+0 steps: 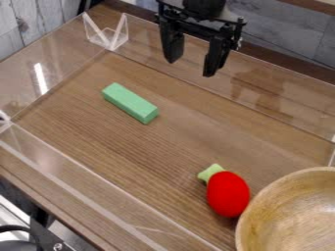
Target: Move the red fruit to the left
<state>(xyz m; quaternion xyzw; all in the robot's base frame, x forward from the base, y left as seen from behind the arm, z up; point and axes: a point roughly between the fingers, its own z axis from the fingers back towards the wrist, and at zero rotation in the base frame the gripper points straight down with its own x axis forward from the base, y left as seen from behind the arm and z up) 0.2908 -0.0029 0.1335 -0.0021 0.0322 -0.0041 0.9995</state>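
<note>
Hanging over the far side of the tabletop (197, 137), the gripper (193, 65) points straight down with its two dark jaws spread wide and nothing between them. It sits high in the picture, above bare wood, and touches none of the things on the tabletop.

The red fruit (228, 193) lies near the front right of the tabletop, well apart from the gripper. It is small and rounded, with a light green stem tip (209, 175) pointing up and to the left in the picture. Just to its right is the wooden bowl (262, 221), a large round bowl cut off by the lower right corner of the picture; the fruit sits right beside the bowl's rim, outside it, and whether the two actually touch cannot be told from this view.

A flat green block (131, 102) lies on the left half of the tabletop, set at a slant, well apart from both the fruit and the gripper.

Clear plastic walls (105, 31) ring the wooden surface, with a low clear edge running along the front and left sides. Behind them is a grey plank wall (39, 20).
</note>
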